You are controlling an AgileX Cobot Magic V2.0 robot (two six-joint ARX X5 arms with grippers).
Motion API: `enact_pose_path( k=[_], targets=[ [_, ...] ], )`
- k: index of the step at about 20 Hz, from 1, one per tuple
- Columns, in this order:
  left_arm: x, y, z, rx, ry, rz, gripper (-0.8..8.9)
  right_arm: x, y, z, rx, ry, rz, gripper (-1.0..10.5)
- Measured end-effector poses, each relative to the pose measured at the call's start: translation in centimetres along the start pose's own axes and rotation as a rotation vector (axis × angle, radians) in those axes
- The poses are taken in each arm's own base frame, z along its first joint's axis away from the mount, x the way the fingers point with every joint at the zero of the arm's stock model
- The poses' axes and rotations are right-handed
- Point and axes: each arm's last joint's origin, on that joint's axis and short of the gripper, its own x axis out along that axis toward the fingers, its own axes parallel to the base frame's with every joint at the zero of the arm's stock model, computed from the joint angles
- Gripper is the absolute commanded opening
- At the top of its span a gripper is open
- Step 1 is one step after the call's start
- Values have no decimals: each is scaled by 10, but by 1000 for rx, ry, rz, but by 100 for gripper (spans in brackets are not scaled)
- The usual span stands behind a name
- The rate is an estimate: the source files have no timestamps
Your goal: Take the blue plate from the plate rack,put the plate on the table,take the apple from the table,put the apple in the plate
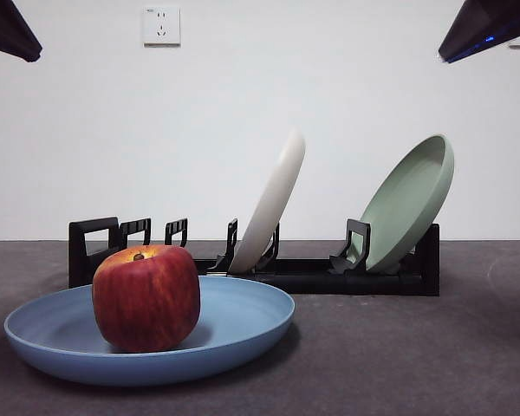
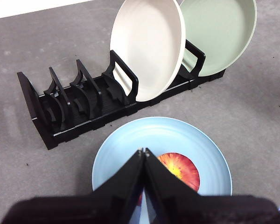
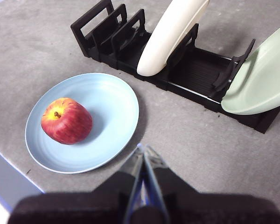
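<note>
1. The apple sits in the blue plate on the table, in front of the rack.
2. The left gripper and right gripper hang clenched and empty; nothing looks left to do.

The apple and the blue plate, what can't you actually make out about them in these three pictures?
- Apple: in the left wrist view the left gripper, fingers shut, covers one side of it.
- Apple's underside: in the front view the blue plate rim hides where it rests.
- Blue plate: in the left wrist view its near part is cut off by the gripper and the picture edge.
- Plate rack: in the front view the apple hides part of it.
</note>
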Motion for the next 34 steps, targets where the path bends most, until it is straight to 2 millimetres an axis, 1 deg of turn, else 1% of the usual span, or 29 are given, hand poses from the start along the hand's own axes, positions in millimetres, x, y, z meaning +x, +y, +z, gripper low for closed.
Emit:
enact_pose_path(
  k=[5,6,8,11,12,14,17,20,22,27,31,34],
  targets=[
    [-1,0,0,0,-3,10,-2,0,0,0,0,0,0,-11],
    [-3,3,0,-4,-9,22,-2,0,0,0,0,0,0,-11],
    [-12,12,2,-30,-62,64,-2,0,0,0,0,0,-1,-11],
    [-22,36,10,-113,-195,235,-2,0,0,0,0,0,0,-11],
    [-24,45,9,-150,-254,304,-2,0,0,0,0,0,0,-11],
    [-24,60,-5,-201,-356,400,-2,0,0,0,0,0,0,-11],
    [-22,72,-38,-215,-494,427,-2,0,0,0,0,0,0,-11],
    [-9,80,-76,-220,-482,475,-2,0,0,0,0,0,0,-11],
    [-2,84,-94,-228,-468,499,-2,0,0,0,0,0,0,-11],
    [10,87,-113,-195,-400,472,-2,0,0,0,0,0,0,-11],
    [15,88,-123,-186,-328,477,-2,0,0,0,0,0,0,-11],
    [16,88,-126,-188,-295,463,-1,0,0,0,0,0,0,-11]
  ],
)
